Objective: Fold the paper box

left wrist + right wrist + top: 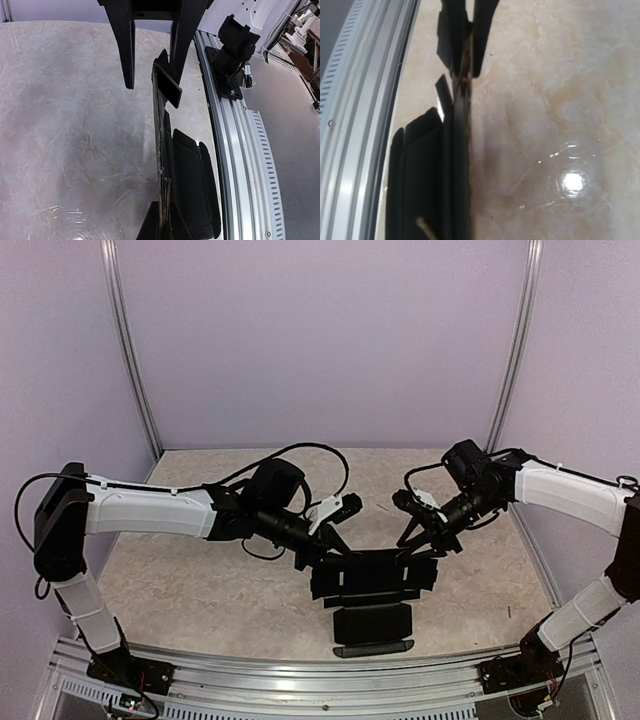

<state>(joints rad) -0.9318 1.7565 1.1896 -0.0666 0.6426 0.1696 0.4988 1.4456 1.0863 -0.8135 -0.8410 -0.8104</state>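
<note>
The paper box [375,580] is matte black cardboard in the middle of the table near the front edge. One long wall stands upright and a wide flap [372,625] lies flat toward the rail. My left gripper [318,565] is shut on the left end of the upright wall; the left wrist view shows its fingers [150,227] pinching the layered edge. My right gripper [420,555] is at the box's right end. Seen from the left wrist, the right gripper [151,80] stands open, straddling the wall, one finger beside a small tab [167,89]. Its own fingers do not show in the right wrist view.
An aluminium rail [320,680] runs along the near table edge, close beside the flat flap [195,190]. The right arm's base mount [232,55] sits on that rail. Pale enclosure walls close the back and sides. The marbled tabletop [200,580] stretches to the left.
</note>
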